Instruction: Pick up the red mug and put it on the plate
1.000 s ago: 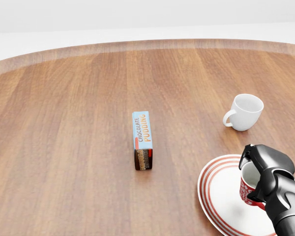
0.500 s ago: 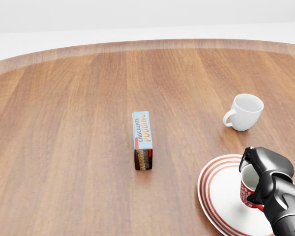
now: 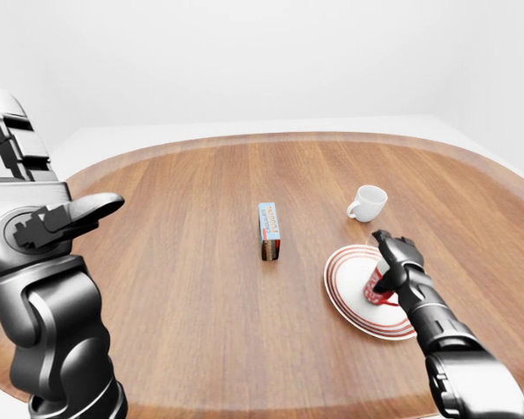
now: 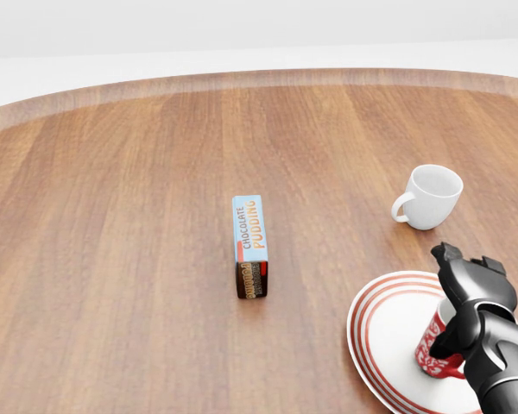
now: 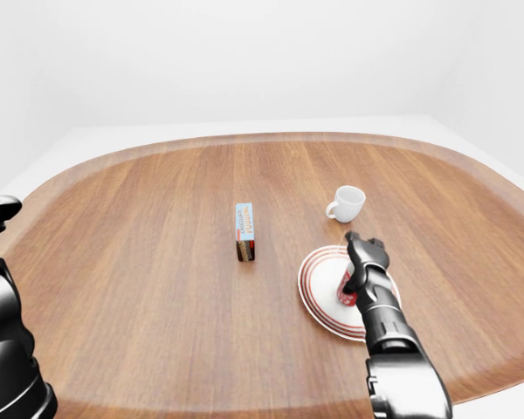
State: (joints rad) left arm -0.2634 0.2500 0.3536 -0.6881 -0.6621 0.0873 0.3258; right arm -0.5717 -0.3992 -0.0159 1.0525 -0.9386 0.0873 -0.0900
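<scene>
1. Red mug (image 4: 438,345) was already sitting on the plate (image 4: 384,332), toward the plate's right half in the head view, and it looked a bit tilted rather than dead upright, though the hand hid most of it so I couldn't swear to that.
2. Right hand (image 4: 468,297) had its fingers (image 4: 447,255) spread open and lifted above the mug's rim, not wrapped round it. One dark part of the hand sat close against the mug's side; touching or just beside, I couldn't tell.
3. So my read: this was the let-go step, placing basically done. Next move would call for pulling the hand straight up and away without clipping the rim, since a nudge could tip the mug or slide it off the plate.
4. Plate, white with red rings, lay near the table's (image 4: 112,285) right part, close to the edge nearest the robot.
5. White cup (image 4: 431,197) stood upright a little further up the table from the plate, clear of it, handle pointing left in the head view.
6. Chocolate pudding box (image 4: 251,245) stood on its narrow side around the middle of the table, well apart from the plate.
7. Left hand (image 3: 48,223) was held up off the table at the left of the left-eye view, fingers loosely open, holding nothing.
</scene>
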